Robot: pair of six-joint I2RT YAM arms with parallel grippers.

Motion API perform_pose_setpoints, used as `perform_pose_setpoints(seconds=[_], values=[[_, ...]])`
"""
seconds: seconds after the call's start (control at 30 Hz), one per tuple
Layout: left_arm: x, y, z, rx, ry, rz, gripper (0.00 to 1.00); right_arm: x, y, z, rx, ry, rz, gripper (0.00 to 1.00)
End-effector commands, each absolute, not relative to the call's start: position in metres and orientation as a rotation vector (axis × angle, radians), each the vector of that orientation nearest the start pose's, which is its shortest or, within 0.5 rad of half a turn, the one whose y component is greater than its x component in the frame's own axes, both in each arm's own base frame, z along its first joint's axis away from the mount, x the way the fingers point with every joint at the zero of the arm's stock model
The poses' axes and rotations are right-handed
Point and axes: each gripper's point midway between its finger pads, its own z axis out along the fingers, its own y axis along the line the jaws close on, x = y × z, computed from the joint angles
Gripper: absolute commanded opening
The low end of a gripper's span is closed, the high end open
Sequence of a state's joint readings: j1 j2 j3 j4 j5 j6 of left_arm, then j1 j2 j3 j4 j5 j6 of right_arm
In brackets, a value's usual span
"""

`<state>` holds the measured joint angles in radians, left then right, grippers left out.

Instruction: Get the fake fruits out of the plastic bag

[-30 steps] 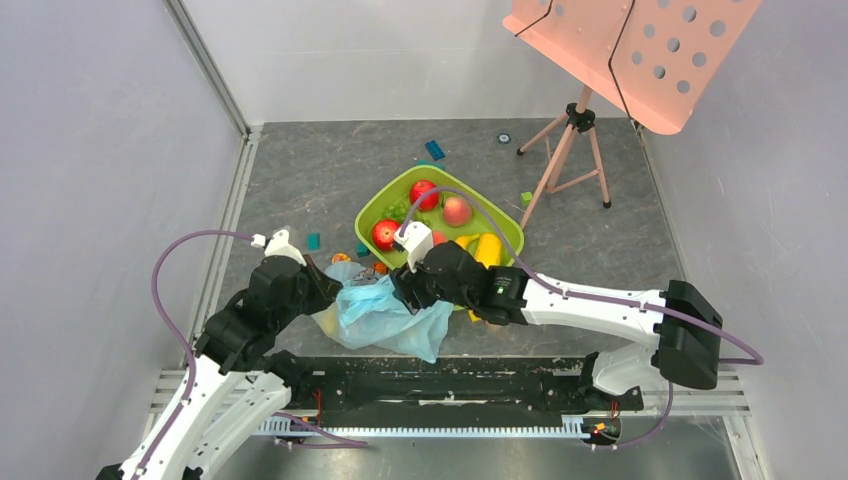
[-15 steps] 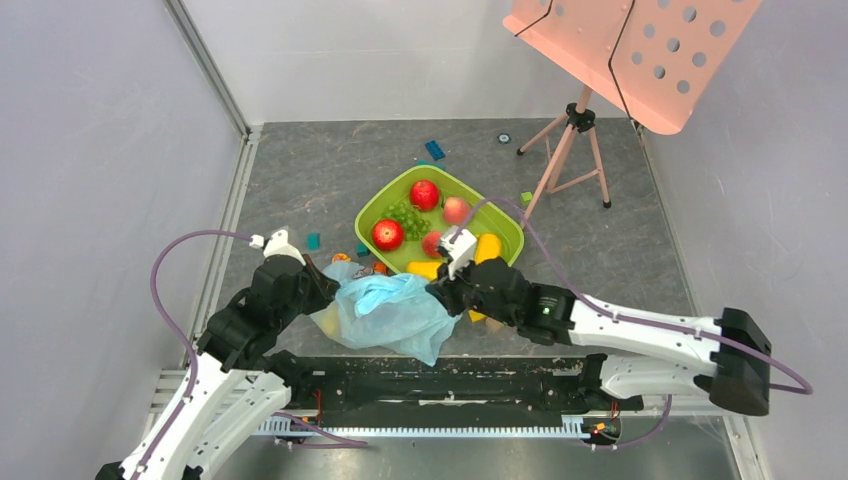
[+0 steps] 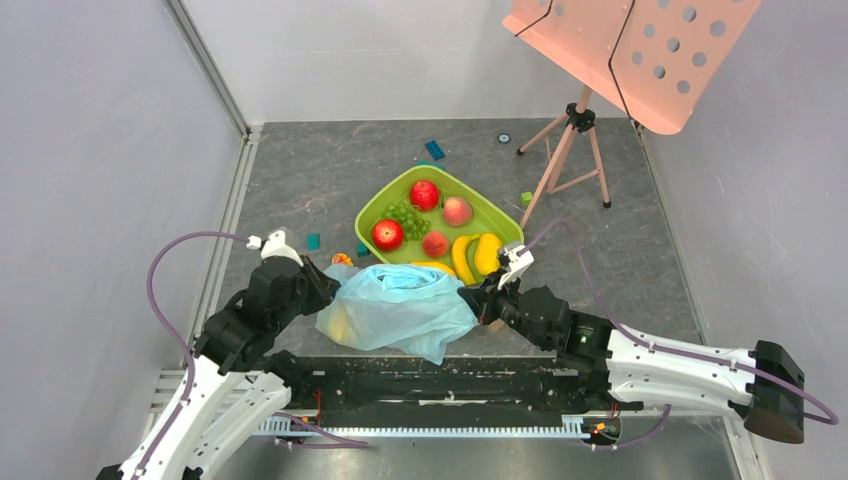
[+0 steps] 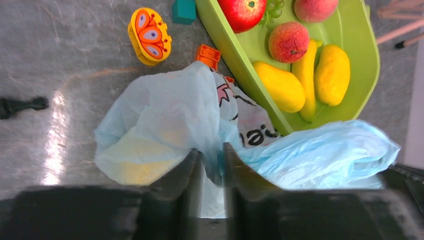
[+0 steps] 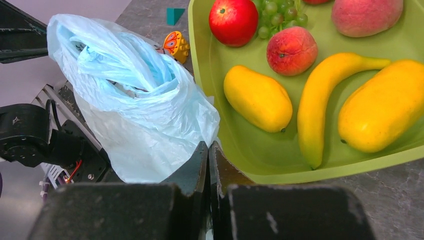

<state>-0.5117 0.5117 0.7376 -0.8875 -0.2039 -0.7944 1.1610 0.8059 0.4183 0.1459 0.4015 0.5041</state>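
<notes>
At the near edge of the bench [image 3: 290, 170], between the two hands: bag [image 3: 400, 305] drawn out sideways, one yellow fruit [image 4: 132, 170] showing through its left end.
On the left, left hand [image 4: 211, 156] starting to open on a fold of film just beside that lump; best used as a low, steady anchor and not tugged, given such thin, slippery-looking film. In the middle, crumpled folds lying against the near rim of the tray [image 5: 250, 155], mouth hard to make out; worth spreading, not stretching further. On the right, right hand [image 5: 208, 150] clamped shut on the opposite end; probably best raised slowly to roll the fruit toward an opening, or released and re-gripped at the mouth. Other fruits already in the tray.
</notes>
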Motion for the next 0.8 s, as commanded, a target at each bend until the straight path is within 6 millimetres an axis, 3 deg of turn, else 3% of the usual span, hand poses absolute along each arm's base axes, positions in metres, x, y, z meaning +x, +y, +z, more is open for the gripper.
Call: perform_pose_setpoints(seconds=[0.0, 0.07, 0.17, 0.3, 0.5, 0.63, 0.77], values=[[0.178, -0.088, 0.220, -0.304, 2.115, -0.498, 0.45, 0.172, 0.280, 0.191, -0.351, 1.764, 0.870, 0.00], [0.176, -0.090, 0.241, -0.220, 2.074, -0.514, 0.76, 0.170, 0.285, 0.190, -0.392, 1.762, 0.876, 0.00], [0.175, -0.099, 0.272, -0.067, 2.030, -0.541, 0.91, 0.168, 0.288, 0.187, -0.413, 1.763, 0.885, 0.00], [0.177, -0.124, 0.291, 0.124, 2.031, -0.621, 0.87, 0.165, 0.292, 0.185, -0.448, 1.756, 0.896, 0.00], [0.173, -0.165, 0.298, 0.460, 2.006, -0.761, 0.82, 0.161, 0.298, 0.185, -0.508, 1.746, 0.909, 0.00], [0.176, -0.171, 0.297, 0.645, 1.966, -0.706, 0.83, 0.159, 0.299, 0.184, -0.527, 1.742, 0.912, 0.00], [0.189, -0.177, 0.280, 0.760, 2.028, -0.633, 0.79, 0.158, 0.300, 0.184, -0.537, 1.740, 0.918, 0.00]])
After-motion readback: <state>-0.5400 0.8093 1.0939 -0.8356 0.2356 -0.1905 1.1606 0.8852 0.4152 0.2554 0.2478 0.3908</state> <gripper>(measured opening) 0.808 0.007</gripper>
